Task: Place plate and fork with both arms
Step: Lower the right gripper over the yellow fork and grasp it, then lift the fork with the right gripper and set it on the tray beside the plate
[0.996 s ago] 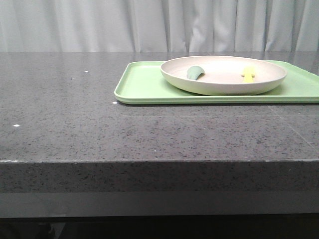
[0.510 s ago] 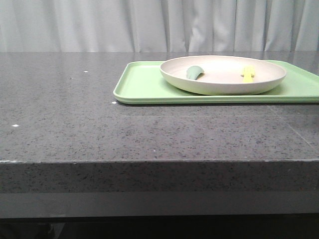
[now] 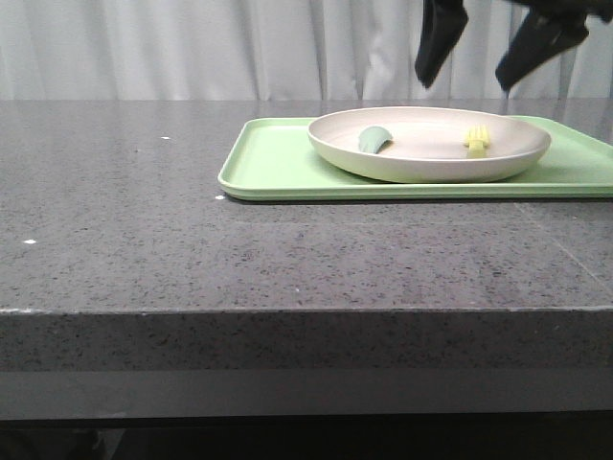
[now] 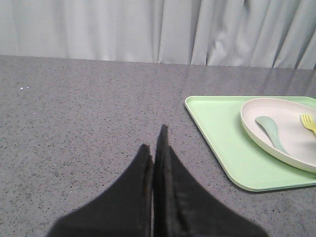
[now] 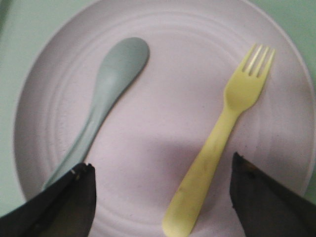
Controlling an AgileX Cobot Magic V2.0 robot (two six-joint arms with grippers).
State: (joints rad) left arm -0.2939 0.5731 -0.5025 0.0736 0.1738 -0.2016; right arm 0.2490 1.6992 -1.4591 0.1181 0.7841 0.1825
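- We see the plate (image 3: pixel 429 144), round, shallow, matte cream with faint concentric rings, sitting on a flat light-green tray (image 3: pixel 278 163) with rounded corners, on a speckled dark-grey stone counter (image 3: pixel 192 249).
- Fork (image 5: pixel 222 133): pale-yellow plastic, short tines, lying inside the plate, apart from a dull teal spoon (image 5: pixel 106 94).
- Right gripper (image 3: pixel 487 43): fingers spread wide, above the plate, touching nothing. Absent from the front view half a second ago.
- Left gripper (image 4: pixel 154 148): fingers pressed together, empty, over bare counter.
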